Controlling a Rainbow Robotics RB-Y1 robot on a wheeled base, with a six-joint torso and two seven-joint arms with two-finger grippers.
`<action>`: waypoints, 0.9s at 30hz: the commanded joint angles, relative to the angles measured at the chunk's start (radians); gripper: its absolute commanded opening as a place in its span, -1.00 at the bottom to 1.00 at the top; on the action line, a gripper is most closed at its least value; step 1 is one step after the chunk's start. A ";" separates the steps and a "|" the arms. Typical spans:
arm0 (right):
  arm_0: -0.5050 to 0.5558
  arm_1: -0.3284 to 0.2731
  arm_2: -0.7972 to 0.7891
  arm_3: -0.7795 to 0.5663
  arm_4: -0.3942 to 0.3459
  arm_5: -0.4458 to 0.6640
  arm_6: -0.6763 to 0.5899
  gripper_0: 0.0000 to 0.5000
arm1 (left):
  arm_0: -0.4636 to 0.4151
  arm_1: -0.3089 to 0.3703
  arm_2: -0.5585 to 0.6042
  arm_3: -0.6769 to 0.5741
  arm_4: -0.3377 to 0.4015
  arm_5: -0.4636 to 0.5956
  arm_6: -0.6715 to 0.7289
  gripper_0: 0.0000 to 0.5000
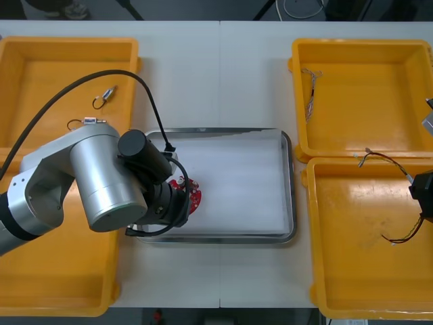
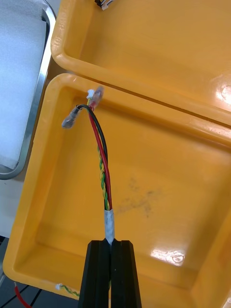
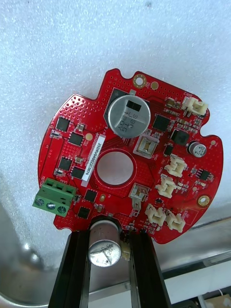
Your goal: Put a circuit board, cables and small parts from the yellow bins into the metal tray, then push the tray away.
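Only the right clenches: left gripper (image 3: pixel 105 237) is releasing the stiff, fragile board (image 3: pixel 130 159) by its rim at the tray's (image 1: pixel 289 183) 8 o'clock. Right gripper (image 2: pixel 110 246) holds the limp cable (image 2: pixel 102 159) by its taped end above the 4 o'clock bin (image 2: pixel 183 192).

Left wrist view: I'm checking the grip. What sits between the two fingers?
A silver cylindrical component on the red circuit board's rim, loose between the left gripper's opening fingers, in the left wrist view.

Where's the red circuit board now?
Front view: the circuit board is being let go by the left tool, over the metal tray's left side; the right tool holds a cable over the near right bin.
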 commanded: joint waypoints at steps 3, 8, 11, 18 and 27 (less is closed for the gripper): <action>-0.019 -0.031 0.011 -0.029 0.010 0.003 0.043 -1.00 | -0.030 0.009 -0.016 -0.015 -0.010 -0.011 -0.042 0.96; -0.019 -0.031 0.011 -0.029 0.010 0.003 0.045 -1.00 | -0.029 0.022 -0.018 -0.027 -0.005 -0.009 -0.035 1.00; -0.019 -0.031 0.011 -0.029 0.008 0.003 0.046 -1.00 | -0.029 0.025 -0.016 -0.038 0.001 -0.005 -0.029 1.00; -0.058 -0.031 0.032 -0.029 -0.002 0.003 0.049 -1.00 | -0.030 0.023 0.034 -0.115 0.013 0.064 0.003 1.00; -0.243 -0.049 0.215 -0.029 0.001 0.003 0.051 -1.00 | -0.075 0.022 0.258 -0.161 0.163 0.276 0.027 1.00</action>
